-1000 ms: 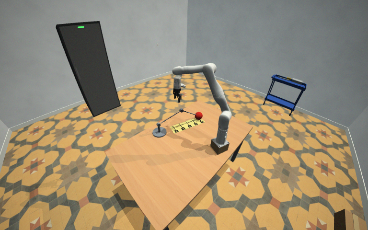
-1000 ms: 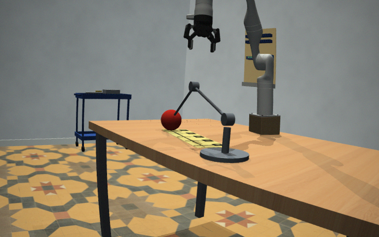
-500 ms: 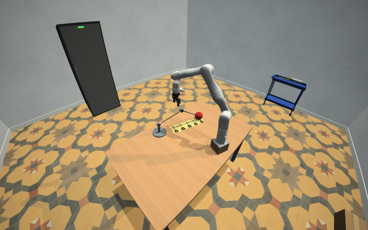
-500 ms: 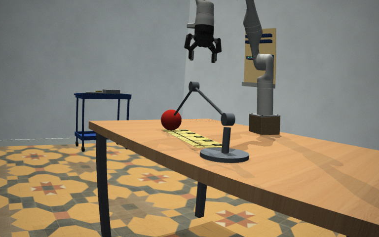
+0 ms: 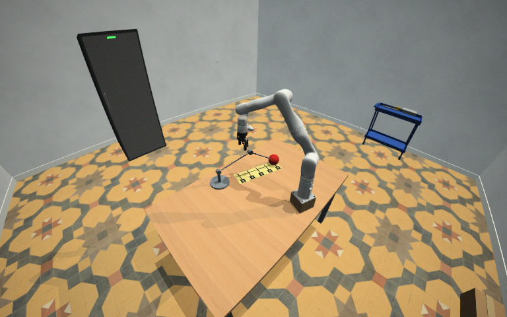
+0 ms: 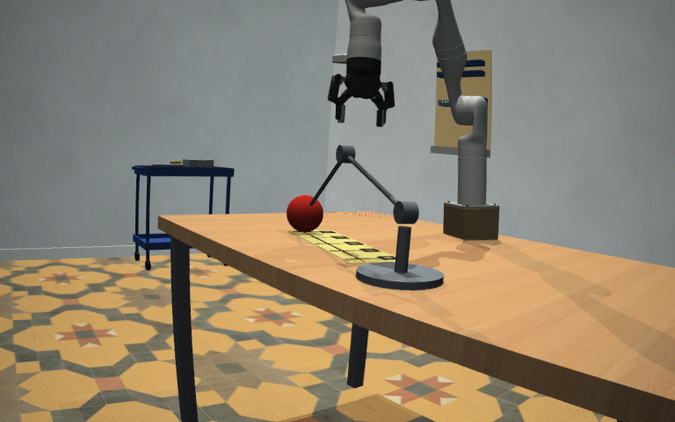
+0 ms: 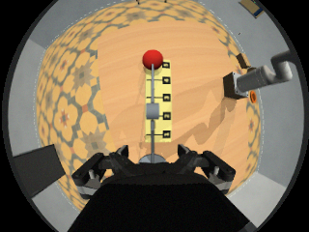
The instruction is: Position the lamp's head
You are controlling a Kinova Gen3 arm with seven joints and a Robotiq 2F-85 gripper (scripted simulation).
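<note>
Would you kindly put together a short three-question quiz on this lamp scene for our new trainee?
1. True or false: the end effector is shut on the lamp's elbow joint.
2. Where is the red lamp head? A) raised high above the bench B) low at the far end of the yellow marked strip C) beside the lamp base
3. Fill in: the end effector hangs directly above the lamp's ____ joint.

Key: 1. False, it is open and apart from the joint. 2. B. 3. elbow.
</note>
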